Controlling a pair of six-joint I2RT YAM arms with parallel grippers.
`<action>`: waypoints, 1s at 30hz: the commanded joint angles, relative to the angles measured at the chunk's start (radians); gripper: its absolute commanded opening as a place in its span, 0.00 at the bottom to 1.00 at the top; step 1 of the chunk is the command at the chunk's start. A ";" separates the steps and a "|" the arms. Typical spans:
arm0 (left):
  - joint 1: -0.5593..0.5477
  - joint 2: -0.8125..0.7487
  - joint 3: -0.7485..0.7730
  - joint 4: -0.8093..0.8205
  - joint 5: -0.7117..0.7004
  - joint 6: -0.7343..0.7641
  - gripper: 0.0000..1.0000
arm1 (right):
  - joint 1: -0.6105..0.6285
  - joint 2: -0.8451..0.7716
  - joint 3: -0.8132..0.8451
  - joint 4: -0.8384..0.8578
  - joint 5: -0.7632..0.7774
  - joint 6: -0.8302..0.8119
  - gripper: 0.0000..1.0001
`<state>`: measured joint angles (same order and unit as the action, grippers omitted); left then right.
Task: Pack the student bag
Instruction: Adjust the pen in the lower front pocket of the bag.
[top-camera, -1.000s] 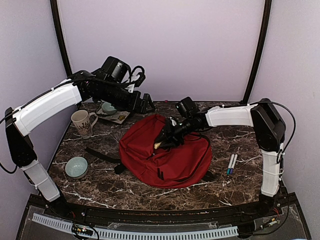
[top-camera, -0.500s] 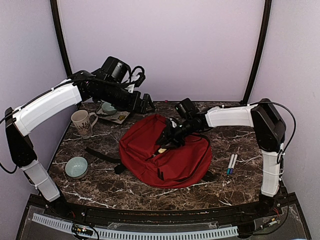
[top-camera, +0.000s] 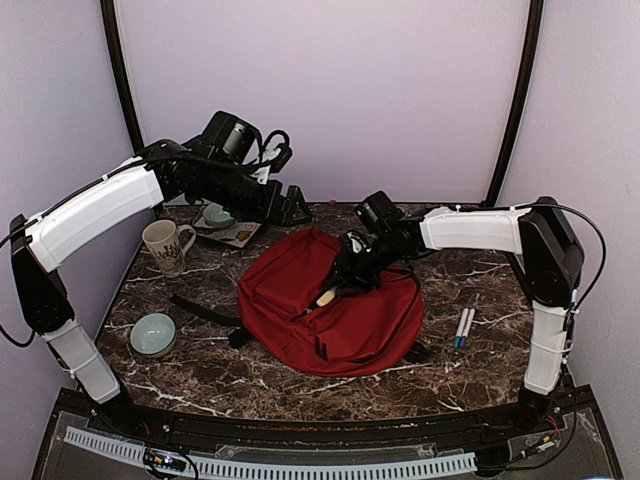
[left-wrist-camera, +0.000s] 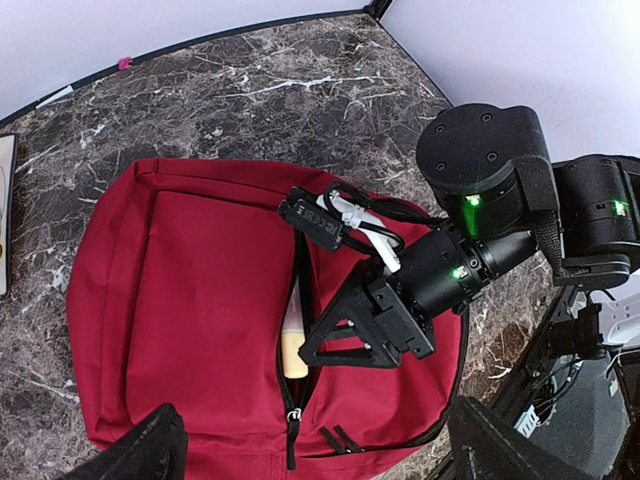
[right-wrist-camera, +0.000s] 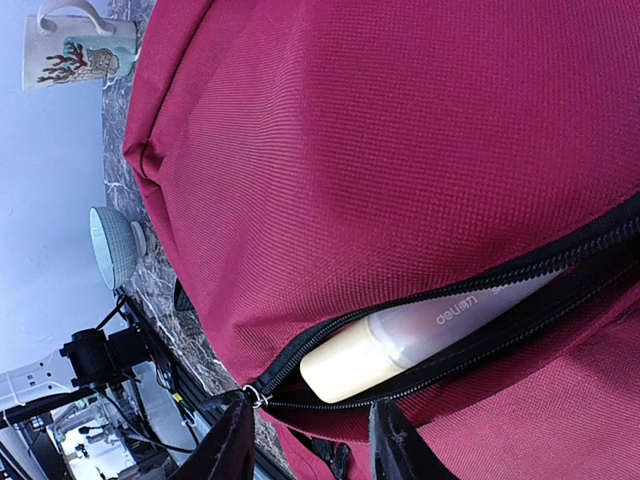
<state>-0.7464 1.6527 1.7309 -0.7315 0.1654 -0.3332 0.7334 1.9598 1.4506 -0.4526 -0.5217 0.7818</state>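
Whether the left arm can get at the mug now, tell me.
Probably yes: the mug stands uncovered left of the student bag, and the left gripper hangs nearby, jaws open and empty.

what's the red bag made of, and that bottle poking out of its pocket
Student bag: woven fabric, matte, visible weave grain, probably nylon or polyester. Bottle: looks like frosted translucent plastic with an opaque cream cap; smooth, slight sheen.

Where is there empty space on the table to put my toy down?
The front strip of the table, between the near bowl and the pens, is bare. So is the patch right of the backpack, behind the pens. The back left corner is crowded: mug and far bowl. The backpack fills the middle.
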 joint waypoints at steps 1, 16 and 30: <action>-0.005 0.001 0.035 0.003 0.020 -0.007 0.93 | 0.009 0.020 0.008 0.031 0.019 -0.007 0.40; -0.005 -0.034 0.000 -0.008 -0.002 -0.007 0.93 | 0.017 0.119 0.033 0.114 -0.001 0.010 0.40; -0.005 -0.051 -0.010 -0.016 -0.015 -0.001 0.93 | 0.012 0.143 0.060 0.255 -0.015 0.033 0.37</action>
<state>-0.7464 1.6547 1.7363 -0.7330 0.1635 -0.3367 0.7425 2.0953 1.4971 -0.2966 -0.5240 0.8062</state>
